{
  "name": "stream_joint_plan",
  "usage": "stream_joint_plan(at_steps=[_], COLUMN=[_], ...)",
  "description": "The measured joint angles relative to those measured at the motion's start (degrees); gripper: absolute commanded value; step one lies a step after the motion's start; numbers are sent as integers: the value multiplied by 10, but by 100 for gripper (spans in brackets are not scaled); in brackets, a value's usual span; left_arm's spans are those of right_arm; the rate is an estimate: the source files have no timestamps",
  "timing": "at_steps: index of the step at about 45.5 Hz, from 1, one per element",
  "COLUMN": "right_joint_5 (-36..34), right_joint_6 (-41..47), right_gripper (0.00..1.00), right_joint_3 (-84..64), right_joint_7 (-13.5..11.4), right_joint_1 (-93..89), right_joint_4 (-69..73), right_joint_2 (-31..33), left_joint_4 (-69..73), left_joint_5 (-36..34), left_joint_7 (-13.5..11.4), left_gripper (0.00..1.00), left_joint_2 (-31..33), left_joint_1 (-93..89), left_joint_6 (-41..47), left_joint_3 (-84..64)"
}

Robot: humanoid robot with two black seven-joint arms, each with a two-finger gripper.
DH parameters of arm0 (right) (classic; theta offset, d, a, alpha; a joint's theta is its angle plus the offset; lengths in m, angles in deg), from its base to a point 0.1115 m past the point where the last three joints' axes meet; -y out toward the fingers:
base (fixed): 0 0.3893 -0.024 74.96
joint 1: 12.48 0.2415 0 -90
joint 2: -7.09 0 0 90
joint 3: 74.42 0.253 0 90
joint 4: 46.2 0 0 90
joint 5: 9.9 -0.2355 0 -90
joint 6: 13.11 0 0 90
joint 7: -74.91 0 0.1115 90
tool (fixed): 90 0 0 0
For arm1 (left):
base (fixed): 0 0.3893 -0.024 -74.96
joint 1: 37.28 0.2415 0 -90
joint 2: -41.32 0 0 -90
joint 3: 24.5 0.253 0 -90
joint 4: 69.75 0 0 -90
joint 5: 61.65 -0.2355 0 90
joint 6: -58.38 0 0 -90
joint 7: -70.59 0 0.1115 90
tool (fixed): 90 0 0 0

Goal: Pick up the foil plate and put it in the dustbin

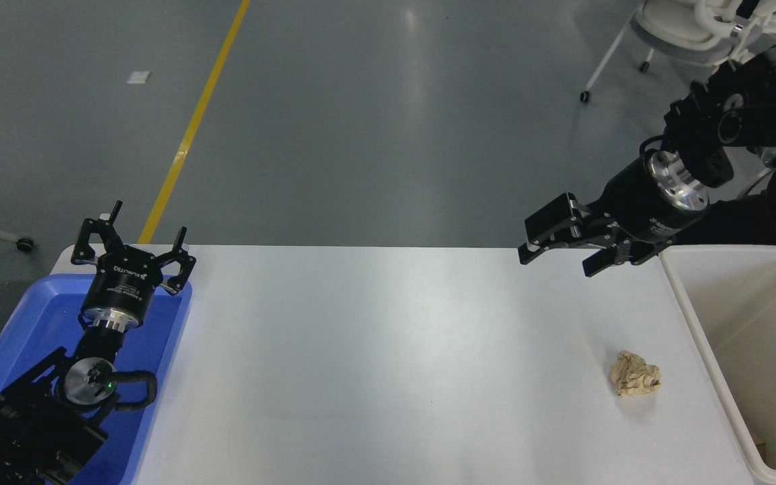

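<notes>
The foil plate is out of view; no silver tray shows on the table or in the visible part of the bin. The cream dustbin (698,316) stands at the table's right edge. My right gripper (556,259) is open and empty, held above the table's far right edge, just left of the dustbin's far corner, its fingers pointing mostly down. My left gripper (133,236) is open and empty, parked over the blue tray (17,323) at the lower left.
A small crumpled tan paper ball (635,374) lies on the white table (388,364) near the dustbin's left wall. A white wheeled chair (691,40) stands on the floor at the far right. A yellow floor line (192,121) runs behind the table.
</notes>
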Motion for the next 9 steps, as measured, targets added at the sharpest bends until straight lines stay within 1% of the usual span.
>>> stream_joint_plan(at_steps=[9], right_joint_5=[-49], right_joint_6=[10], right_gripper=[100], right_joint_3=[-17], right_joint_7=[1], right_joint_1=[51], right_joint_4=[30], right_joint_2=[-33], left_joint_4=[0], left_joint_5=[0], left_joint_7=[0], left_gripper=[100], left_joint_2=[0], left_joint_1=[0], left_joint_6=[1], left_joint_3=[-1])
